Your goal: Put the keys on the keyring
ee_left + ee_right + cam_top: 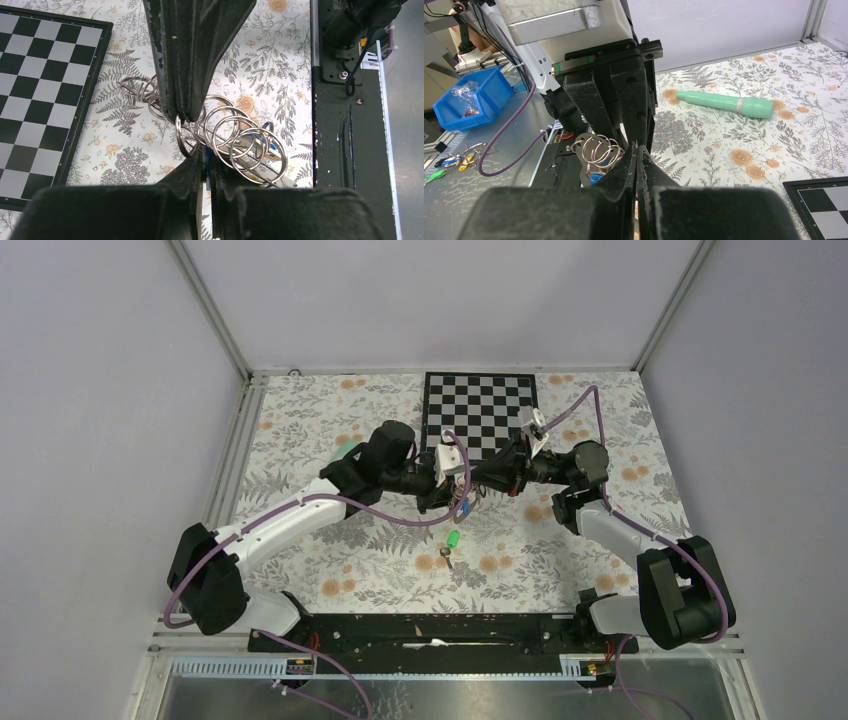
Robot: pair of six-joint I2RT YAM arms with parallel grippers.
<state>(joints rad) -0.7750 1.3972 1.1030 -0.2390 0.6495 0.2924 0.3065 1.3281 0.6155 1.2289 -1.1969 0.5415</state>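
My two grippers meet above the middle of the table. My left gripper is shut on a blue key, seen as a thin blue edge between its jaws. That key hangs in a bunch of several linked silver rings with metal key blades. My right gripper is shut on one ring of this bunch partway along it. A green key lies on the table below, and beside it is another key, with a round silvery head.
A chessboard lies at the back, close behind the grippers. A long mint-green piece lies on the floral cloth to the left. A black rail runs along the near edge. A blue bin stands off the table.
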